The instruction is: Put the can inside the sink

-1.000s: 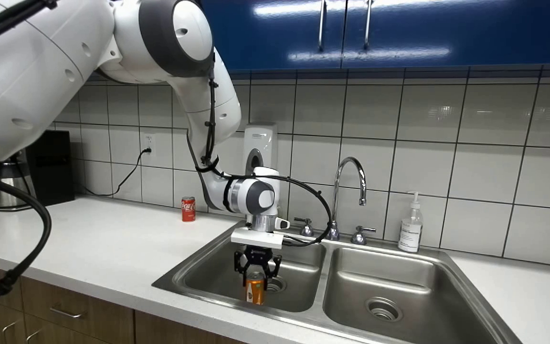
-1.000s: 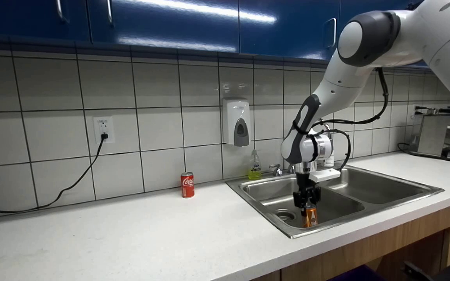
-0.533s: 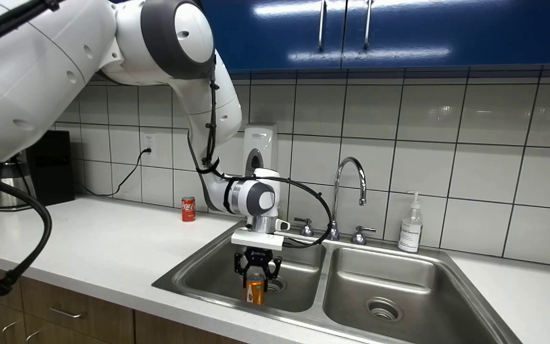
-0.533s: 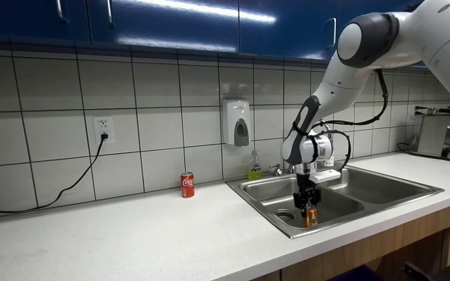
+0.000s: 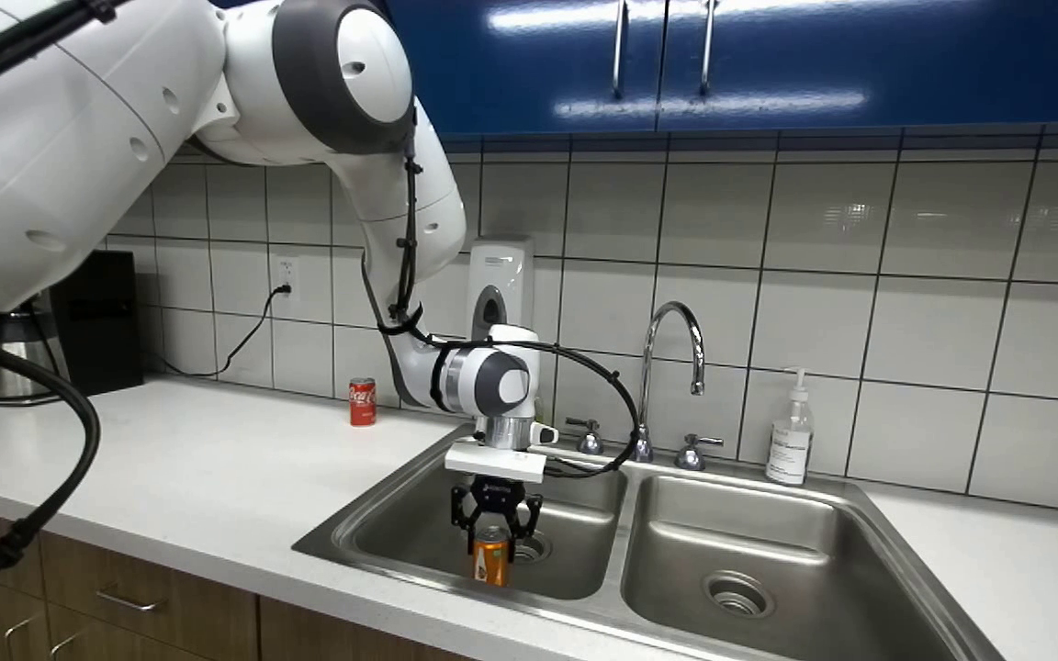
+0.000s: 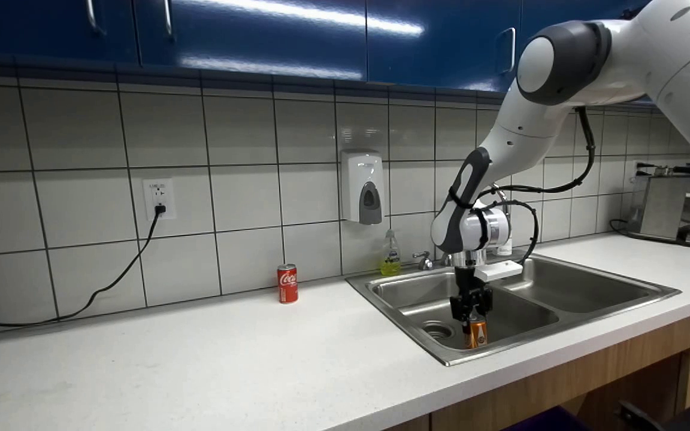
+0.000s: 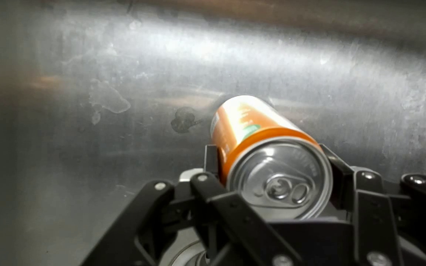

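An orange can [image 5: 491,562] with a silver lid stands inside the sink's basin nearer the red can. It shows in both exterior views [image 6: 477,335] and in the wrist view [image 7: 252,122]. My gripper [image 5: 490,548] points down over it, with one finger on each side near its top; in the wrist view the gripper [image 7: 266,147] shows no clear gap to the can. It is shut on the orange can. The sink [image 6: 402,320] is steel with two basins. Its front rim hides the can's base in the exterior views; I cannot tell whether the base touches the floor.
A red can [image 5: 362,402] stands on the white counter [image 6: 201,359] near the tiled wall. The faucet [image 5: 647,386] and a pump bottle [image 5: 788,441] stand behind the sink. A yellow-green bottle [image 6: 390,257] stands at the sink's back corner.
The arm and gripper have sunk very slightly with the orange can between the fingers. Nothing else has visibly moved.
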You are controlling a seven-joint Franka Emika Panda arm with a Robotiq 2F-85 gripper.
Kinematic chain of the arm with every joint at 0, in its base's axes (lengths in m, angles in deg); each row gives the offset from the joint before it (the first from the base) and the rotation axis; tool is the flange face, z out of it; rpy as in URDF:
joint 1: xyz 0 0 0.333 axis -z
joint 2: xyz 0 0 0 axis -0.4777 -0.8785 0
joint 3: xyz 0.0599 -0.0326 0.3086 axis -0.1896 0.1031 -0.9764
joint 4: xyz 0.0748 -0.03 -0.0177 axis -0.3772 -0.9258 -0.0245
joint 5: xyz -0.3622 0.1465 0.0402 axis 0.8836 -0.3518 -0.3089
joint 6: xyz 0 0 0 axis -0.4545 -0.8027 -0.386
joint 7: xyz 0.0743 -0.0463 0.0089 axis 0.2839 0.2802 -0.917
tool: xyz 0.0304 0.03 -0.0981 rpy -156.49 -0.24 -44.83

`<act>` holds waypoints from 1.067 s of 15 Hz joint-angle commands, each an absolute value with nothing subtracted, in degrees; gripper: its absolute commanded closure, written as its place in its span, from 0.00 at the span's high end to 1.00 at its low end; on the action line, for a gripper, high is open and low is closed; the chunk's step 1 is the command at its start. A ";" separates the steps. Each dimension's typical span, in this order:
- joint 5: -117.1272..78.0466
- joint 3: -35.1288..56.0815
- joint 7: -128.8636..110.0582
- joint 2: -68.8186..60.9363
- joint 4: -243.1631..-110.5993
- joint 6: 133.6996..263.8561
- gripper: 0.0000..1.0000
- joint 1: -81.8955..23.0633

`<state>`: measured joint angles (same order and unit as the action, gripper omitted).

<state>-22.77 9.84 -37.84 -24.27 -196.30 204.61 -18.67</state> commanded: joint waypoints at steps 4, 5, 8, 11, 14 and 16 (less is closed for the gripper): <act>-22.69 8.45 -36.51 -24.36 -195.32 204.12 1.00 -17.16; -22.63 8.50 -36.38 -23.94 -195.43 204.07 1.00 -17.23; -22.53 8.66 -35.95 -22.48 -195.47 203.57 1.00 -17.40; -22.13 9.07 -35.28 -20.77 -195.53 203.72 1.00 -17.77; -22.02 9.21 -34.86 -18.61 -195.80 203.64 1.00 -18.02; -21.91 9.27 -34.73 -17.19 -195.98 203.56 1.00 -18.21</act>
